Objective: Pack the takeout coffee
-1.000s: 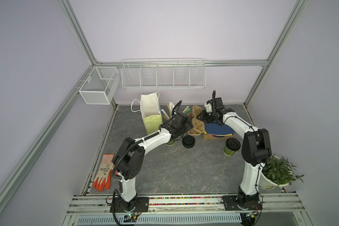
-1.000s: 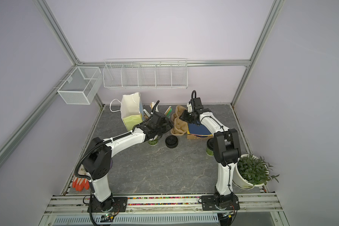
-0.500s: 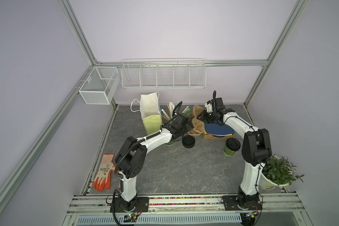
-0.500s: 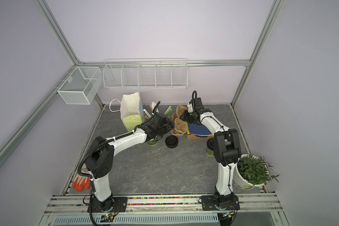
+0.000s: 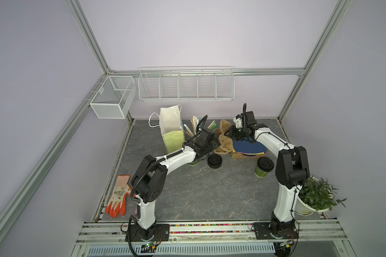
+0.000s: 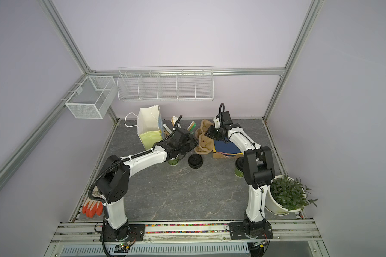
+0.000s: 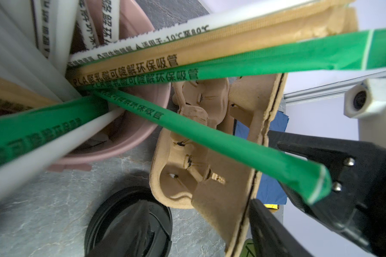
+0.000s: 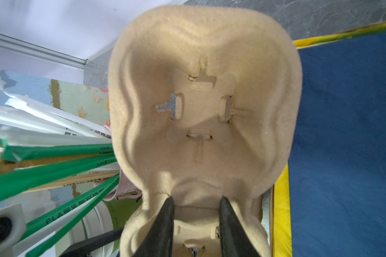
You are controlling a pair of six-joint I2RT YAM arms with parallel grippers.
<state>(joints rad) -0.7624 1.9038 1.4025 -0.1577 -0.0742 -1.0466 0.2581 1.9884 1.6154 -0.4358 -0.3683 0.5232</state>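
Observation:
The takeout coffee [image 5: 263, 167], a green cup with a black lid, stands alone on the grey floor by the right arm's elbow, and that arm half hides the coffee [image 6: 238, 170] in a top view. A tan pulp cup carrier [image 5: 223, 139] [image 6: 202, 140] is tipped up at the back. My right gripper [image 5: 231, 133] [image 8: 195, 200] is shut on the carrier's middle ridge [image 8: 196, 207]. My left gripper [image 5: 214, 144] [image 7: 194, 240] is open, and the carrier's edge [image 7: 239, 213] sits between its fingers, close to one finger [image 7: 267, 233].
A white and green paper bag [image 5: 172, 130] stands open at the back left. Wrapped straws [image 7: 210, 138] fan out of a pink cup [image 7: 129, 138]. Black lids [image 5: 214, 160], lidless green cups [image 5: 193, 164], blue napkins [image 5: 247, 148], a plant [image 5: 316, 195] and an orange glove [image 5: 118, 195] lie around.

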